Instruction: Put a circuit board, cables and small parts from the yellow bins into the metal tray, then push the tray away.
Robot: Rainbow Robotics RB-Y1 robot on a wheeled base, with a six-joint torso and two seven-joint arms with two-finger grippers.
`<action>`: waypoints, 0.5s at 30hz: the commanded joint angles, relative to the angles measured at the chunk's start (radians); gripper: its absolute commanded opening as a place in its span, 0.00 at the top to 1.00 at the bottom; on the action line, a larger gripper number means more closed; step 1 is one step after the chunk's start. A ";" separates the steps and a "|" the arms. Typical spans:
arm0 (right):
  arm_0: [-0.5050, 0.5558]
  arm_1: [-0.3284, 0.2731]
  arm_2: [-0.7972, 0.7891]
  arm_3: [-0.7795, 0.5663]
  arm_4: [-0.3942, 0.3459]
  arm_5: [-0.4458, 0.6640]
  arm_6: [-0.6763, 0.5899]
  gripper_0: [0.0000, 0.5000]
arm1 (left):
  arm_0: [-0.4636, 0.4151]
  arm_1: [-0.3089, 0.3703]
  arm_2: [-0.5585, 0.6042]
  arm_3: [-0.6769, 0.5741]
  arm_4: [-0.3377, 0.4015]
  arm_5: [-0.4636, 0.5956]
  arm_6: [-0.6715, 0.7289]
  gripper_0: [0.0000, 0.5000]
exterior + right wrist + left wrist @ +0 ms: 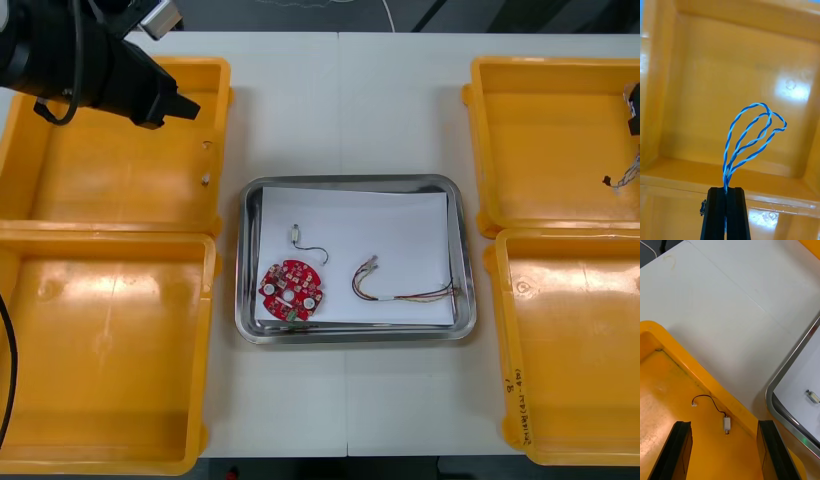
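Two fingers of the right gripper (725, 193) were pressed together on the twisted blue and white cable (730, 165), pinching its gathered ends so the loops stood free. Its long axis ran straight out from the fingertips, looped end leading. It hung over the yellow bin (733, 75) right of the metal tray (350, 182), judged ready to carry across. The left gripper (723, 423), fingers wide apart, hovered over the left bin (696, 367) beside the tray, straddling a small metal part (727, 423) by the wall nearest the tray, its black lead trailing away from the tray; judged aligned for a pick
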 commanded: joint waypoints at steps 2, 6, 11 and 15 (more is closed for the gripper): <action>0.049 -0.069 0.104 -0.188 -0.119 0.004 -0.034 1.00 | 0.039 0.041 0.042 -0.017 0.046 -0.053 -0.210 0.00; 0.077 -0.079 0.155 -0.289 -0.199 0.004 -0.034 1.00 | 0.064 0.047 0.047 -0.017 0.081 -0.091 -0.264 0.00; 0.101 -0.079 0.238 -0.419 -0.301 0.004 -0.034 1.00 | 0.082 0.071 0.045 -0.017 0.116 -0.114 -0.359 0.00; 0.106 -0.079 0.318 -0.484 -0.357 0.004 -0.033 1.00 | 0.104 0.090 0.044 -0.017 0.136 -0.143 -0.432 0.00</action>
